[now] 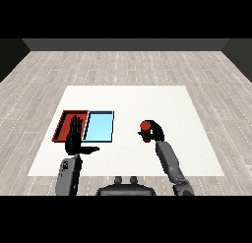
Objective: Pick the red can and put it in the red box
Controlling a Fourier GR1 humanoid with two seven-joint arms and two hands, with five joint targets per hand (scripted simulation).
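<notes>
The red can (145, 127) stands upright on the white table, right of centre, and my right hand (155, 133) is curled round its right side. The red tray (64, 124) lies at the left of the table, touching the light blue tray (100, 126) on its right. My left hand (75, 136) is held up flat with straight fingers and the thumb out to the right, covering the near right part of the red tray.
The white table (128, 99) spreads wide behind and between the trays and the can. Grey wooden floor surrounds it.
</notes>
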